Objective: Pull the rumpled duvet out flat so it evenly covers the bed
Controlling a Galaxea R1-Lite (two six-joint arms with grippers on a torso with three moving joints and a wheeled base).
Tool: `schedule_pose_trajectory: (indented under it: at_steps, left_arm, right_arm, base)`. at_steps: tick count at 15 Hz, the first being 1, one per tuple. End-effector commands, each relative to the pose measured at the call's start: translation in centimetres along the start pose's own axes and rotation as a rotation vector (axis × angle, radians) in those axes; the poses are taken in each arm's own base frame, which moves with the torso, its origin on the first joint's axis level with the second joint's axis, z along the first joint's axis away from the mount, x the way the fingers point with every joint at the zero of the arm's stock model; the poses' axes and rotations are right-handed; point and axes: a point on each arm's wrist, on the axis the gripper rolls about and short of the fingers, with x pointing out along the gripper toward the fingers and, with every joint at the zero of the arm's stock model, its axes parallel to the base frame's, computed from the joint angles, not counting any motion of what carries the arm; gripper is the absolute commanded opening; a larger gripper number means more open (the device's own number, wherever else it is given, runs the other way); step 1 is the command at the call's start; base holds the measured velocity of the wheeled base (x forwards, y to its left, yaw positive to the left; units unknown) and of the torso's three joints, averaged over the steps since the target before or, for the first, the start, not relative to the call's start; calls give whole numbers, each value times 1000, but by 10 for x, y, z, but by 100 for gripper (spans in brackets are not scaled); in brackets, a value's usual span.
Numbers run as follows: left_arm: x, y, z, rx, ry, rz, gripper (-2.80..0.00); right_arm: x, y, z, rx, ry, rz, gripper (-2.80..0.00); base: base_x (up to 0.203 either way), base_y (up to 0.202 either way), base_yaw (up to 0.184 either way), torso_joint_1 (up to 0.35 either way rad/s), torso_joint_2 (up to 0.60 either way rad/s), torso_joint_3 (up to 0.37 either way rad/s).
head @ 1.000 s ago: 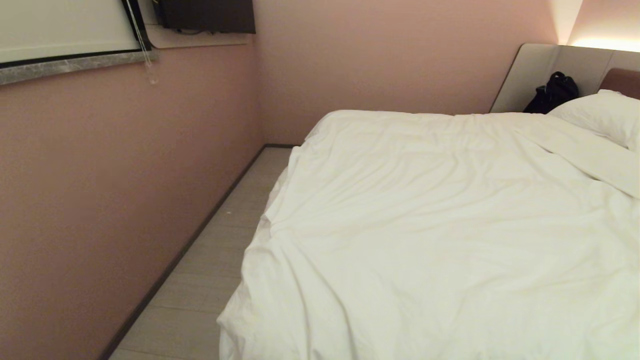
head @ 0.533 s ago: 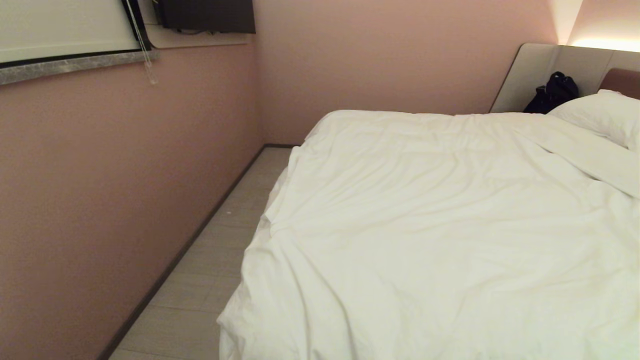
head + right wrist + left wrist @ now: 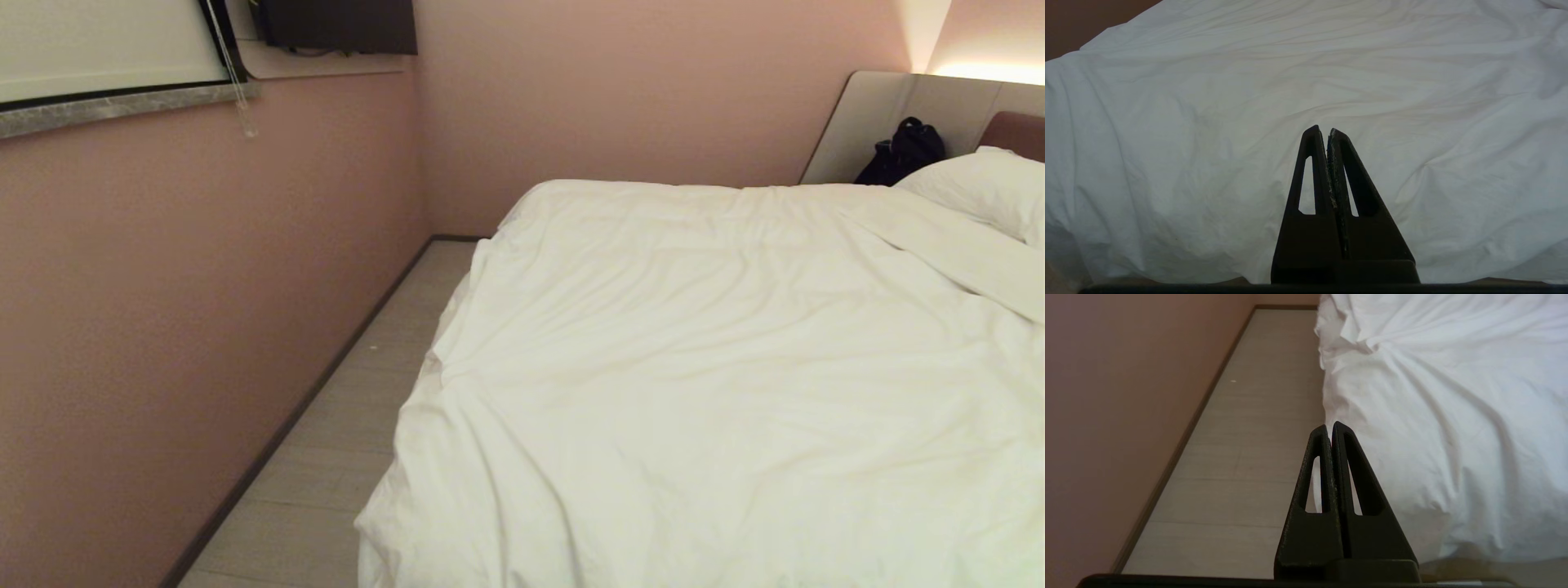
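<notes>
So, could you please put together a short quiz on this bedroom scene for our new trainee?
1. True or false: the left claw is shut and holds nothing.
2. What dark thing sits by the beige panel behind the pillow? A) a lamp B) a black bag C) a shoe
3. Fill in: the duvet hangs over the bed edge on the side nearest the ____ wall.

Key:
1. True; the right claw is shut and empty too, facing the duvet.
2. B, the black bag.
3. Pink; a strip of floor lies between the bed and the pink wall.
</notes>
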Motion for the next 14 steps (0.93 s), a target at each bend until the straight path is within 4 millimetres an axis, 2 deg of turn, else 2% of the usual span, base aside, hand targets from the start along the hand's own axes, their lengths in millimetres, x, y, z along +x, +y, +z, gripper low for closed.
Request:
schedule_pose_trajectory:
  at_steps: [1, 3, 14]
  left_arm:
    - [1, 0, -2, -3, 5, 7, -280]
    - [2, 2, -7, 5, 26, 85, -280]
    - [2, 1, -8, 115, 39, 31, -280]
  right_arm:
    - [0, 0, 0, 0, 0, 1, -280]
    - [0, 0, 0, 0, 0, 1, -280]
    - [0, 0, 0, 0, 0, 1, -280]
  base:
    - [0, 0, 0, 0, 0, 0]
    - [0, 0, 0, 0, 0, 0]
    - [0, 0, 0, 0, 0, 0]
